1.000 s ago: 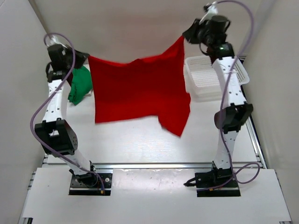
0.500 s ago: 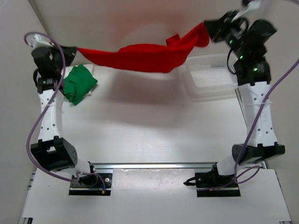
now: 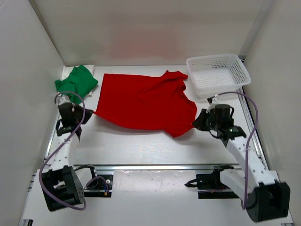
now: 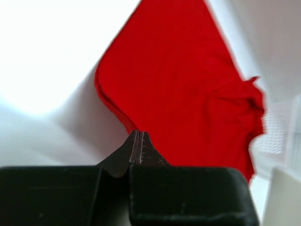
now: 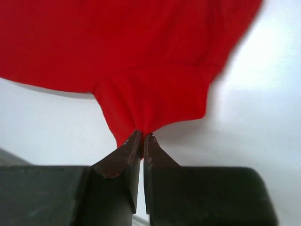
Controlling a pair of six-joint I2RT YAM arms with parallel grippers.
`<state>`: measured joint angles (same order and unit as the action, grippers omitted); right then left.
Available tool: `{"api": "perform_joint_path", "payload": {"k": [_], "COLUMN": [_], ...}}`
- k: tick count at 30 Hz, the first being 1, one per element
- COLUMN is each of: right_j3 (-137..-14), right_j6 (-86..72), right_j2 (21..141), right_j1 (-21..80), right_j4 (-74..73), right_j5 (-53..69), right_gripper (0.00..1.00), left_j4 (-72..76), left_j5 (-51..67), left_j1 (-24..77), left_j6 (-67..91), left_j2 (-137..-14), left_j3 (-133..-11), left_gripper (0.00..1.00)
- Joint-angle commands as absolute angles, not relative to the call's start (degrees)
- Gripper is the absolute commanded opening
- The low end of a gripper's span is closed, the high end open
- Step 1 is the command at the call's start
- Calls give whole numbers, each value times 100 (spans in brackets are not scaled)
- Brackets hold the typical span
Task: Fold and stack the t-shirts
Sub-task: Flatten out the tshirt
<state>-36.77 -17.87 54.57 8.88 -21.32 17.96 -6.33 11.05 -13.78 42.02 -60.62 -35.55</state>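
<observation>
T-shirt (image 3: 141, 101) — red, lengthwise left-right

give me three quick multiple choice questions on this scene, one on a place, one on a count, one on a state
1. Where does the basket stand?
A far right corner
B far left corner
C near edge, between the arms

2. How many shirts lie spread out?
A none
B one
C three

3. What state is the right gripper in?
A open above the table
B shut on the red t-shirt
C shut on the basket's rim

Answers:
1 A, the top view shows it at the far right.
2 B, only the red t-shirt is spread; the green t-shirt sits bunched at the far left.
3 B, the right wrist view shows red cloth pinched between its shut fingertips.
</observation>
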Motion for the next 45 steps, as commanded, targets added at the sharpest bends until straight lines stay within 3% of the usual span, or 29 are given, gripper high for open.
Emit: {"api": "perform_joint_path", "payload": {"k": [1, 8, 15, 18, 21, 25, 27, 30, 34, 37, 40, 45], "right_j3": [-3472, -3436, -3454, -4049, -6215, -8618, -9969, -11035, -12495, -12901, -13419, -13737], "right_j6": [-2108, -3320, -4131, -3624, -2693, -1733, -1364, -1020, -1265, -1414, -1468, -1126], "right_j2": [4406, 2375, 1827, 2624, 3871, 5313, 5745, 6527, 7836, 8654, 9577, 10862], "right_j1": [1019, 1677, 3196, 3961, 4332, 3825, 3377, 2789, 1015, 600, 466, 940], "right_j4": [-2467, -4198, -4765, -4195, -4017, -4121, -4263, -4228, -4175, -3746, -3604, -3744], "right_j5": [1950, 1846, 451, -470, -1168, -1028, -853, -574, 1832, 2536, 2794, 2585], "right_gripper": [0, 0, 0, 0, 0, 0, 0, 0, 0, 0, 0, 0], "left_j4": [-816, -2072, -2251, -2004, -1899, -2135, -2249, -2293, -2215, -2171, -2163, -1829], "left_j5": [1221, 1573, 1740, 2214, 2426, 2180, 2390, 2812, 2584, 2269, 1364, 1293], "left_j1": [-1538, -1600, -1468, -1284, -767, -553, -1095, -1406, -1502, -1468, -1171, -1046], "left_j6": [3623, 2937, 3092, 3479, 3971, 4139, 4236, 4403, 4377, 4264, 3877, 3832], "left_j2": [-5468, -4361, -4183, -4516, -5017, -5395, -5580, -5922, -6213, -6599, -6977, -7690], "left_j3": [-3147, -2698, -2890, -3739, -5390, -7641, -8241, -8638, -8763, -8745, -8588, -8148], "left_gripper": [0, 0, 0, 0, 0, 0, 0, 0, 0, 0, 0, 0]}}
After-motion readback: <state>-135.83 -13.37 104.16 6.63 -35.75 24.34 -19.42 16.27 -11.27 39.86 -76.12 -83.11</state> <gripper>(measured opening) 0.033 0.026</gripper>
